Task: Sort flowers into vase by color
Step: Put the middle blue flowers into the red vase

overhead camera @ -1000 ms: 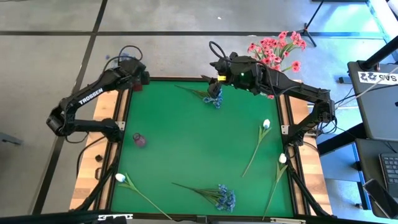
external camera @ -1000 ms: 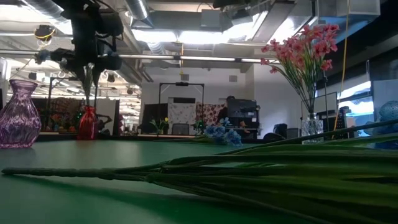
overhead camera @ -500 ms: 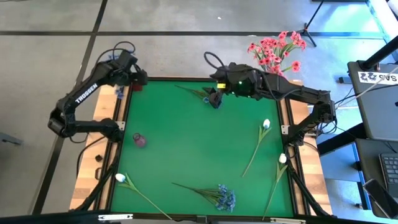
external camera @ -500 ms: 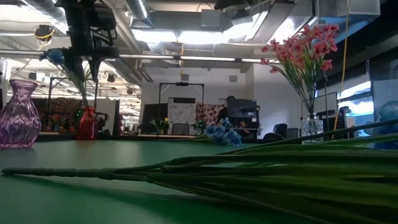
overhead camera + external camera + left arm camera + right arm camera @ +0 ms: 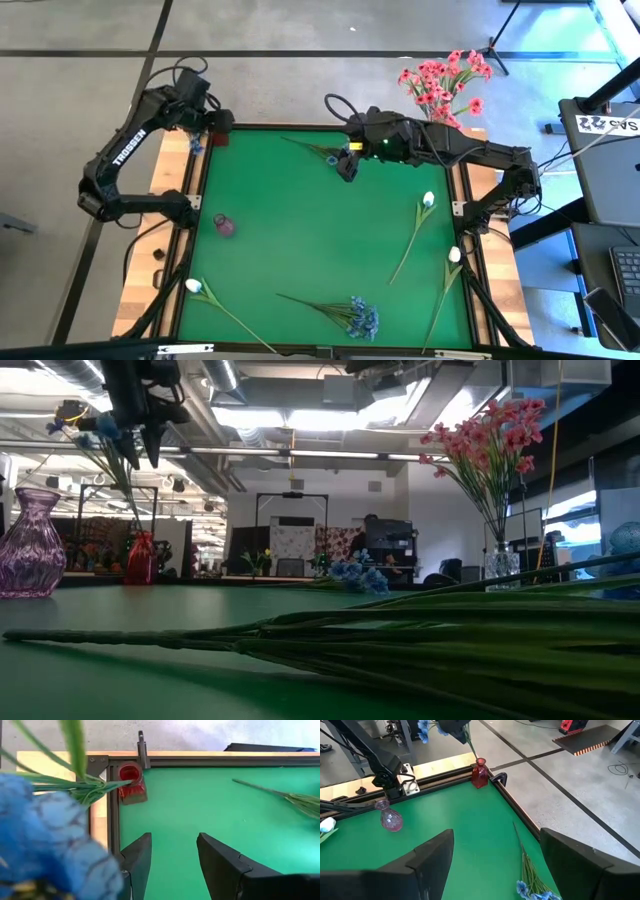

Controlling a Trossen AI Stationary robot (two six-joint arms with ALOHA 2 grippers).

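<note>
A blue sprig [image 5: 45, 835] stands with its stem's lower end in the red vase [image 5: 131, 782] at the table's far left corner [image 5: 218, 137]. It leans out over the table's left edge. My left gripper [image 5: 172, 855] hangs open and empty above that vase, high up in the low view [image 5: 140, 445]. A second blue sprig [image 5: 530, 870] lies flat by the far edge. My right gripper [image 5: 495, 855] is open high above its blooms [image 5: 535, 895] and touches nothing. Pink flowers [image 5: 440, 85] stand in a clear vase off the far right corner.
A purple vase [image 5: 224, 224] stands near the left edge. White buds lie at the right [image 5: 428, 198], [image 5: 454, 254] and at the near left [image 5: 193, 286]. A third blue sprig [image 5: 350, 315] lies by the near edge. The table's middle is bare green.
My left gripper has risen higher above the red vase. The blue sprig has stayed in the vase and tipped toward the left edge. My right gripper has shifted slightly over the far blue sprig's blooms.
</note>
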